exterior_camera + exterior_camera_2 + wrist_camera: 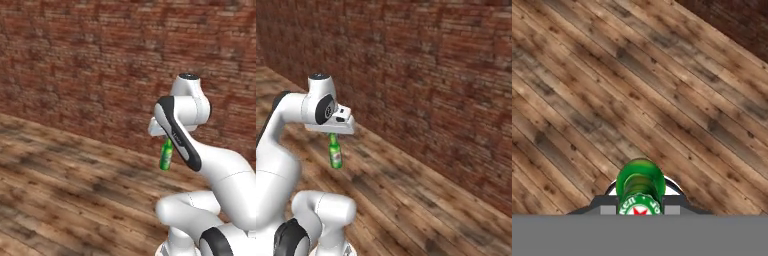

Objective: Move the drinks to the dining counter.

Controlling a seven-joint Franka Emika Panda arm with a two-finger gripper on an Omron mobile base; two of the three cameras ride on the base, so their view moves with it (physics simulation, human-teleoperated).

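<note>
The green glass bottle (166, 155) (335, 153) (640, 186) hangs upright in the air, neck uppermost, directly at six o'clock beneath the gripper (169, 138) (332, 134), whose jaws are pinched on its neck. In the hand view the bottle's body points away from the camera, neck end nearest, at six o'clock in the picture. Beneath it, well apart, lies the wooden plank floor (60, 190) (421, 205) (612, 90). Beyond stands the red brick wall (90, 65) (436, 75), at twelve o'clock from the bottle in both base views.

Open plank floor (612, 90) lies below and around the hanging green bottle (166, 156); the brick wall (446, 75) stands beyond.
</note>
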